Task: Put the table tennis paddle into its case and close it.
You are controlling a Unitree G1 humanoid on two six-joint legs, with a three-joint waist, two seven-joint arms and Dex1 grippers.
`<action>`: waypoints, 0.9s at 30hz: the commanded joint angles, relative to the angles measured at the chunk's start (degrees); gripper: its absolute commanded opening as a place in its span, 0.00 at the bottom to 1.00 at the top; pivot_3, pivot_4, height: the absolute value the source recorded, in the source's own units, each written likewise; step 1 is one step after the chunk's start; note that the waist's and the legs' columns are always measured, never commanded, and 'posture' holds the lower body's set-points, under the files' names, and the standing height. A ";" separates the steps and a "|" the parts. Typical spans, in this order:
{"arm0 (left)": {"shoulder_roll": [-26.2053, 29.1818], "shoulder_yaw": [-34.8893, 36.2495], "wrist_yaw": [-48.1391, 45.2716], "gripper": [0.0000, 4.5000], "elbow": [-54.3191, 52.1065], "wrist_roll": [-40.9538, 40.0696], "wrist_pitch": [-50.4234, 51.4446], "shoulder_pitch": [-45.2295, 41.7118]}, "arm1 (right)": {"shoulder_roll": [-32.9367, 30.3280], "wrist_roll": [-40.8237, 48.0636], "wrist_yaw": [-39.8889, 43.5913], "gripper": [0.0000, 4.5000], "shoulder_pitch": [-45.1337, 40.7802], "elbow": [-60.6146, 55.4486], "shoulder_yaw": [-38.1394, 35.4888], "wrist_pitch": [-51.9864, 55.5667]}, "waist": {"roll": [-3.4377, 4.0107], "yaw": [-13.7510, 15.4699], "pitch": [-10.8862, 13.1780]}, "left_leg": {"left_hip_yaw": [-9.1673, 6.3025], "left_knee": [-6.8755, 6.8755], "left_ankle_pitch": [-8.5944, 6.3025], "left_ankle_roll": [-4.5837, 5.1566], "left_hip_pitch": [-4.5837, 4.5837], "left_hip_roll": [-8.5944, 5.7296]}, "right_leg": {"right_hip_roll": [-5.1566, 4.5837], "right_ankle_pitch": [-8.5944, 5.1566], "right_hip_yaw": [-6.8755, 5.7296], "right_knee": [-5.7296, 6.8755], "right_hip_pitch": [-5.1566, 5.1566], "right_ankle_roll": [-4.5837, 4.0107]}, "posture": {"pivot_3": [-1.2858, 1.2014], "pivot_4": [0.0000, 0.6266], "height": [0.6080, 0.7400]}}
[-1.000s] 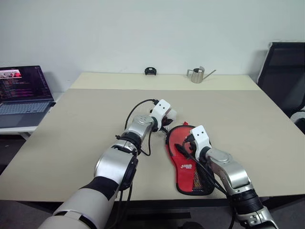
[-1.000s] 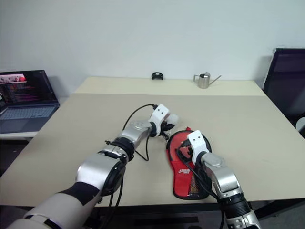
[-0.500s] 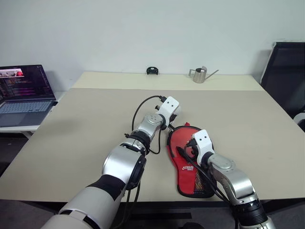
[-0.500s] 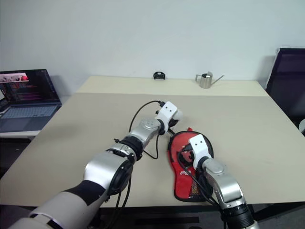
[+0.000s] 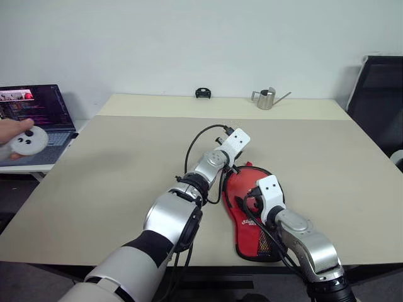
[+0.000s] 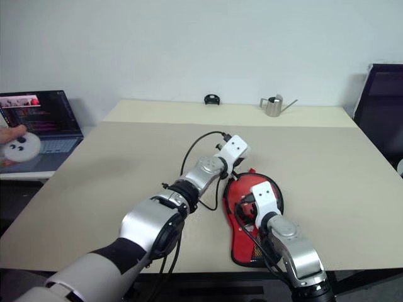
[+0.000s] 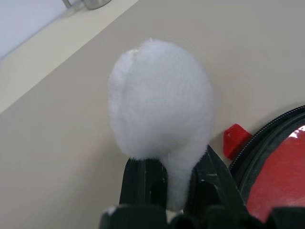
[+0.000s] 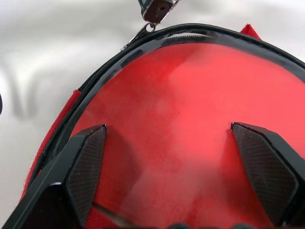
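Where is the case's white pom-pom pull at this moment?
In the left wrist view, the white pom-pom pull is pinched in the left gripper, just beyond the far rounded end of the case, near the table's middle.

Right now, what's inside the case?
The case lies red side up on the table. Its fabric hides whatever is inside, so no paddle can be seen. The left gripper is pinching the white pom-pom pull.

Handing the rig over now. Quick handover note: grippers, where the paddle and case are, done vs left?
Left gripper: shut on the white pom-pom pull, at the far rim of the case.
Right gripper: open, fingers spread over the case's red face.
Case: flat on the table, near the front edge.
Paddle: presumably inside; cannot confirm.
Done: zip pull gripped.
Left: run the zip round and confirm the case is closed.
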 commanded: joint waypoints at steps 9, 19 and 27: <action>-1.66 0.20 9.16 0.02 -0.80 2.86 -1.74 -7.44 | 3.00 -0.74 -4.84 1.00 9.64 -0.49 3.15 11.27 | 0.00 0.13 0.00 | -0.06 -0.09 -0.05 -0.03 -0.10 0.01 | -0.03 -0.01 -0.07 -0.35 0.03 0.03 | 0.52 0.24 1.00; -2.91 -1.95 14.02 0.02 -0.52 6.54 -1.65 -8.93 | 4.11 -0.66 -6.86 1.00 11.80 -2.91 3.74 12.07 | 0.00 0.10 0.02 | -0.07 -0.11 -0.08 -0.06 -0.14 0.02 | -0.03 -0.02 -0.08 -0.42 0.01 0.04 | 0.52 0.24 1.00; -8.49 -2.41 5.94 0.02 -0.35 6.27 -1.01 -4.25 | 5.21 -1.07 -7.99 1.00 12.30 -2.92 4.12 11.67 | 0.02 -0.19 0.00 | -0.06 -0.13 -0.09 -0.07 -0.11 0.02 | -0.01 -0.03 -0.08 -0.44 0.03 0.05 | 0.52 0.24 1.00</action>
